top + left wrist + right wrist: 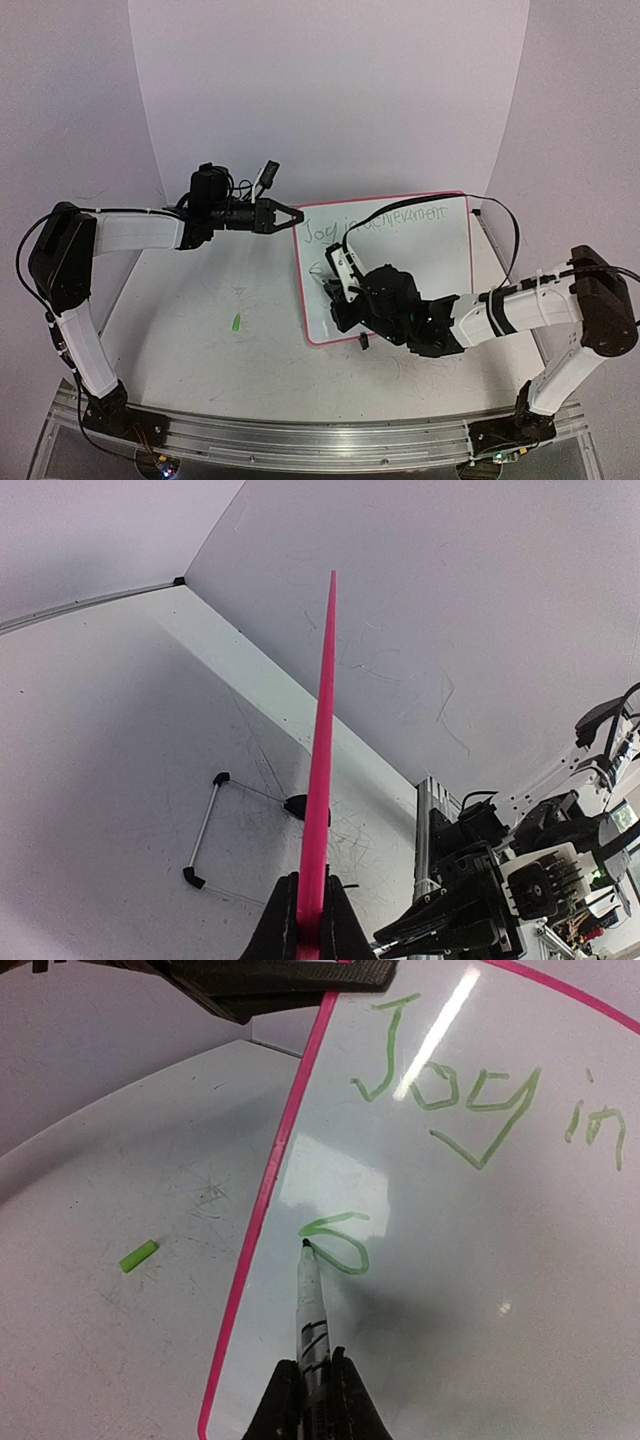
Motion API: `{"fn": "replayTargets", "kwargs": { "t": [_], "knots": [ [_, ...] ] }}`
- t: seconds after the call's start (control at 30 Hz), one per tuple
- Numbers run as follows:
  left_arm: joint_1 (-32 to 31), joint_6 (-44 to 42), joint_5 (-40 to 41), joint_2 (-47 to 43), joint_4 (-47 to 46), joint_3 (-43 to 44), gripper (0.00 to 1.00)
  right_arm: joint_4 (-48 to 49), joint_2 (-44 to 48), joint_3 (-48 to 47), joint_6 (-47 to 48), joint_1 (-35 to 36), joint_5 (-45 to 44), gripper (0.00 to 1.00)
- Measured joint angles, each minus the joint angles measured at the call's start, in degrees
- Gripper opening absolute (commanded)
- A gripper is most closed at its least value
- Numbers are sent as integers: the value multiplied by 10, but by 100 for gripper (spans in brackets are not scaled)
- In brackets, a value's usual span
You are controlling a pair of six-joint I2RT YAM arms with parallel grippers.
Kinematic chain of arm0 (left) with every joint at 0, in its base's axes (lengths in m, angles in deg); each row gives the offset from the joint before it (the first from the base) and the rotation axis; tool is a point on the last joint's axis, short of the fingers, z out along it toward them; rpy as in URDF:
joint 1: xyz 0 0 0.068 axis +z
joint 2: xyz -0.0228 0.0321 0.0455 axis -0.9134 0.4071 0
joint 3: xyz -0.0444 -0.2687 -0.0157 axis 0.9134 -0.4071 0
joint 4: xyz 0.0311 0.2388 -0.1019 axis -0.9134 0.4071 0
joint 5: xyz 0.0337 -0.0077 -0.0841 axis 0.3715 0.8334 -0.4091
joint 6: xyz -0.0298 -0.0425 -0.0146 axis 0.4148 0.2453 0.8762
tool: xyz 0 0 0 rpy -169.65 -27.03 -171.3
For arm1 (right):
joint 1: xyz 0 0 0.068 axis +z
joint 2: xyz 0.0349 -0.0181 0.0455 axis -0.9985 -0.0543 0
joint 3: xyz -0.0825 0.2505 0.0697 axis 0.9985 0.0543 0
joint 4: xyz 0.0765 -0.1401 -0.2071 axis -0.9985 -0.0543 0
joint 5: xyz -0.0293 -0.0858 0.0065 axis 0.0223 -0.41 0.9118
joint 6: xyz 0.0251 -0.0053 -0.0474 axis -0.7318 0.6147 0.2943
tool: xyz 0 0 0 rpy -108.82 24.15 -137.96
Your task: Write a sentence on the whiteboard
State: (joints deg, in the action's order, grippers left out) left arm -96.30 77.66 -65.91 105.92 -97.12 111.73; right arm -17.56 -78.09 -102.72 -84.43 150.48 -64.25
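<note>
The whiteboard (pixel 432 262), glossy white with a pink rim (pixel 321 740), stands at a slant on the table right of centre. My left gripper (pixel 291 216) is shut on the rim at the board's far left corner, its jaws (pixel 311 882) pinching the pink edge. My right gripper (pixel 314 1362) is shut on a white marker (pixel 311 1295) whose dark tip touches the board beside a green loop (pixel 338 1243). The sentence (pixel 376 221) reads "Joy in achievement" in green along the top; "Joy in" (pixel 450 1095) shows in the right wrist view. In the top view the right gripper (pixel 338 292) hangs over the board's left half.
A small green cap (pixel 236 323) lies on the table left of the board, also the green cap (pixel 138 1256) in the right wrist view. A black clip foot (pixel 297 806) and a thin metal rod (pixel 206 825) sit by the board. Grey scribbles mark the table.
</note>
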Motion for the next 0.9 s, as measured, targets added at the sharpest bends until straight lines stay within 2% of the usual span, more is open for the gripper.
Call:
{"fn": "replayTargets", "kwargs": {
  "t": [0.17,0.43,0.9],
  "knots": [
    [0,0,0,0,0,0,0,1,1,-5,1,1,4,0],
    [0,1,0,0,0,0,0,7,94,64,4,-1,-7,0],
    [0,1,0,0,0,0,0,15,57,43,13,-12,-17,0]
  ]
}}
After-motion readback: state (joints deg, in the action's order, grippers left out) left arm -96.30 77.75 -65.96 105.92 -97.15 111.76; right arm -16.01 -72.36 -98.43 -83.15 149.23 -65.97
